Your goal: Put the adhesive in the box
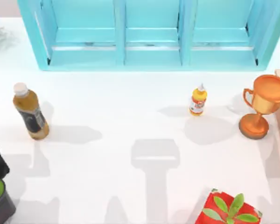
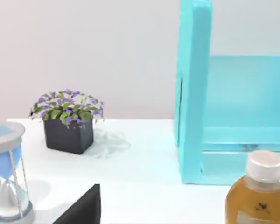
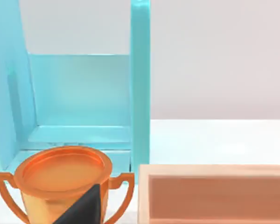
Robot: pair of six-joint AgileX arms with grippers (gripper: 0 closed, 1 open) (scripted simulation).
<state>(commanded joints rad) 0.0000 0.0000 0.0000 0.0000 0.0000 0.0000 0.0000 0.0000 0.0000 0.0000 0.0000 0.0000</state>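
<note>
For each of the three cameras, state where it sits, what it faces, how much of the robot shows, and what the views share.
Top view: above the table, looking down on the adhesive, drink bottle, trophy and shelf unit.
Left wrist view: low, facing the shelf unit's end, potted plant and hourglass; a dark gripper part at the lower edge.
Right wrist view: low, facing trophy and box; a dark gripper part too.
Shared: drink bottle, top and left wrist; trophy, top and right wrist.
</note>
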